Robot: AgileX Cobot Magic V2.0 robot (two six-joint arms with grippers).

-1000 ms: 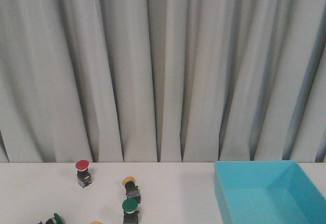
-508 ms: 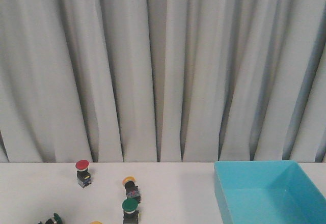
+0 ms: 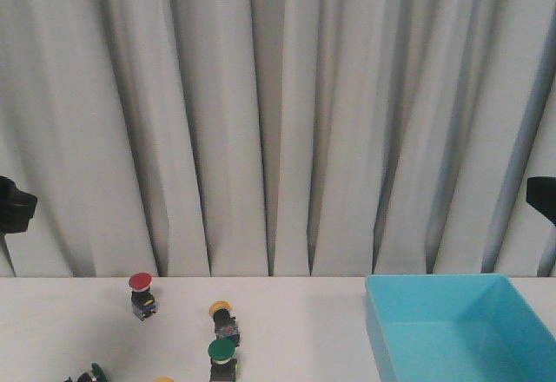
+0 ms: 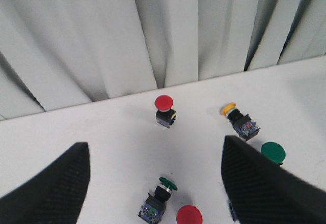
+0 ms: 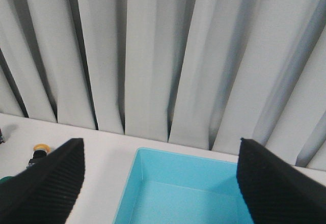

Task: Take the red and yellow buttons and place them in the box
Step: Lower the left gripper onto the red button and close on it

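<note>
Left gripper (image 4: 153, 183) spread wide, holding nothing, above the white table (image 4: 102, 132). Beyond its fingertips: one red button (image 4: 164, 109) upright, yellow button (image 4: 238, 119) tipped over (green ones nearby). Right gripper (image 5: 158, 183) likewise parted, empty, over the turquoise box (image 5: 178, 193).
</note>
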